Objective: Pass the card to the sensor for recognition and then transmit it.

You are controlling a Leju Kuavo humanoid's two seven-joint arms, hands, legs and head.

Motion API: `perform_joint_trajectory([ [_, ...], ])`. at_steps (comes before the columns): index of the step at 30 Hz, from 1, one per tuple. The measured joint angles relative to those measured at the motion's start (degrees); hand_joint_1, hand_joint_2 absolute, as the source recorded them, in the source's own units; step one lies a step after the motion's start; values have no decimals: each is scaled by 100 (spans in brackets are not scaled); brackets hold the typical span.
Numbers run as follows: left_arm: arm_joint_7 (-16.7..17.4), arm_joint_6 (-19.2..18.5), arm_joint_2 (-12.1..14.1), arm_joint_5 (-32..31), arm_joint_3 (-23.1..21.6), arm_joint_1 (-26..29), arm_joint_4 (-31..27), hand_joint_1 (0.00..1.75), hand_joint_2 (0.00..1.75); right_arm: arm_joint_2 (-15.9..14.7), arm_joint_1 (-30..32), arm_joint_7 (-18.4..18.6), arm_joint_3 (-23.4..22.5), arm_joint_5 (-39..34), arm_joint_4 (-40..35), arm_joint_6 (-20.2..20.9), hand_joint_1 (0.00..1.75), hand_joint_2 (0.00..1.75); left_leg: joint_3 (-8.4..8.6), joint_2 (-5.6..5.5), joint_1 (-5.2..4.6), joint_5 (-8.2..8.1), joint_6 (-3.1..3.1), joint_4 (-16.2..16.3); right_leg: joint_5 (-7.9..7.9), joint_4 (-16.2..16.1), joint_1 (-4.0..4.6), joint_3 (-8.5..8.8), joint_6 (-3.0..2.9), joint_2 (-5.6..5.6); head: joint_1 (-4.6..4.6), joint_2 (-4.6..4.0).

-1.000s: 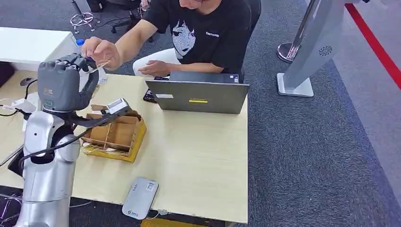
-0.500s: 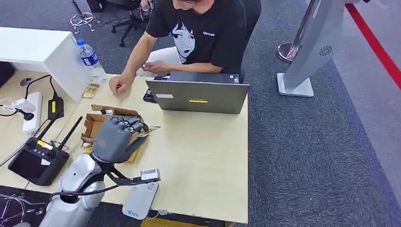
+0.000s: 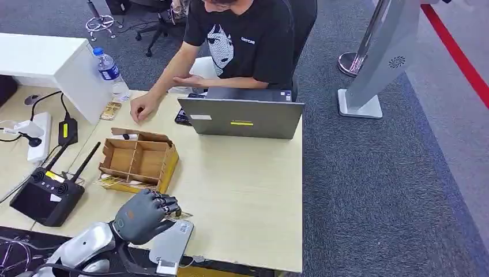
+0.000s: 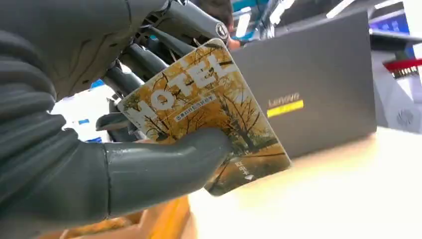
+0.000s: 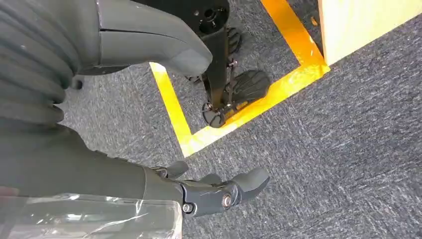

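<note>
My left hand (image 3: 141, 216) is low at the table's front edge and pinches a yellow card (image 3: 179, 216) marked HOTEL. The card's edge sticks out over the far end of the grey sensor pad (image 3: 173, 245), which lies flat at the front edge. Whether the card touches the pad I cannot tell. In the left wrist view the thumb (image 4: 164, 164) presses the card (image 4: 209, 114) against the dark fingers behind it. My right hand (image 5: 114, 169) hangs over the grey carpet, fingers apart, holding nothing.
A wooden compartment box (image 3: 138, 161) stands just beyond my left hand. A grey laptop (image 3: 242, 118) sits at the far edge with a person behind it, one hand (image 3: 138, 107) resting on the table. A black remote controller (image 3: 46, 196) lies left; a water bottle (image 3: 109, 69) stands at the back left.
My left hand came down from beside the person's raised hand, past the box, to the front edge over the sensor pad, carrying the card. The person's hand dropped to the table.
</note>
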Motion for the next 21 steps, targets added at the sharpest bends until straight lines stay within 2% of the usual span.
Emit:
perform_joint_trajectory([
  [8,120,-264,607,258,-2,272,-284,175,175,0,5,-2,-111,92,0,0,0,175,-1,-1,0,0,0,0,0,0,0,1,0,-1,0,0],
  [11,135,-383,754,288,-2,332,-328,175,175,0,5,0,-125,101,0,4,0,175,-1,-3,0,0,0,0,-1,0,0,2,1,-3,2,0],
  [15,144,-562,854,310,-2,350,-330,175,175,0,5,0,-125,147,0,11,0,175,-1,-3,0,0,0,0,-1,0,0,2,1,-3,2,0],
  [21,308,-667,832,103,-39,342,-201,175,175,0,2,0,-125,212,0,9,0,175,0,-3,0,0,0,0,-1,0,0,2,1,-3,0,0],
])
